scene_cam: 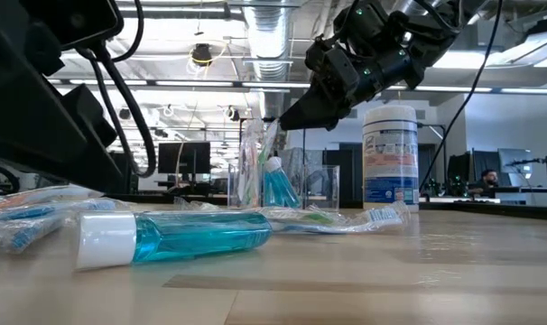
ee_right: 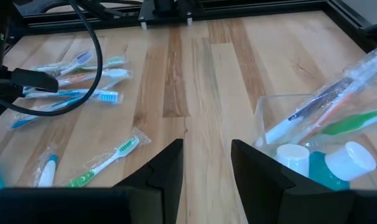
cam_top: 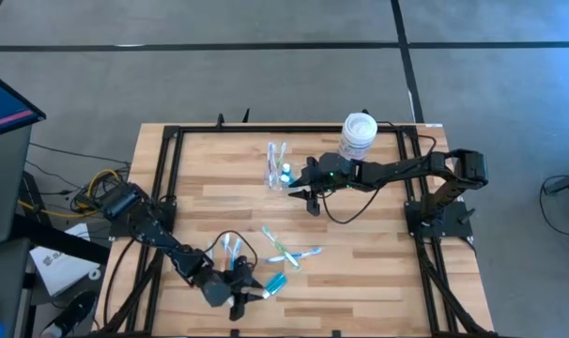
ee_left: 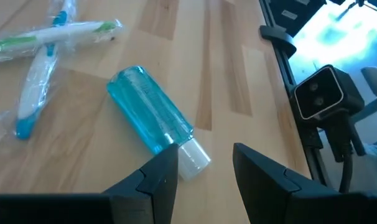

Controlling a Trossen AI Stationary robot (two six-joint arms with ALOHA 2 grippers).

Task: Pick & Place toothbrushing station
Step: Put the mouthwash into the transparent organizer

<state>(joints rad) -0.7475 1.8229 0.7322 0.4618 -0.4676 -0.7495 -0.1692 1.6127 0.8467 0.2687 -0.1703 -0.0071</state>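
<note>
The right hand (cam_top: 310,195), released, hovers beside the toothbrushing station (cam_top: 277,176) near the table's (cam_top: 378,253) far edge; the left hand (cam_top: 248,293), released, sits by the near edge.

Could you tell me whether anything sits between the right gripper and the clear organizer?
Nothing visible does. The right gripper hovers open just beside the toothbrushing station, with only bare table under its fingers. The white jar stands off to the other side.

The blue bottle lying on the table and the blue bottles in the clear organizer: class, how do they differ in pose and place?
The loose blue bottle lies on its side on bare wood by the left end effector; the organizer's bottles stand upright, caps up. The loose one lies alone; those share the clear organizer with wrapped toothbrushes. All have blue contents and white caps.
</note>
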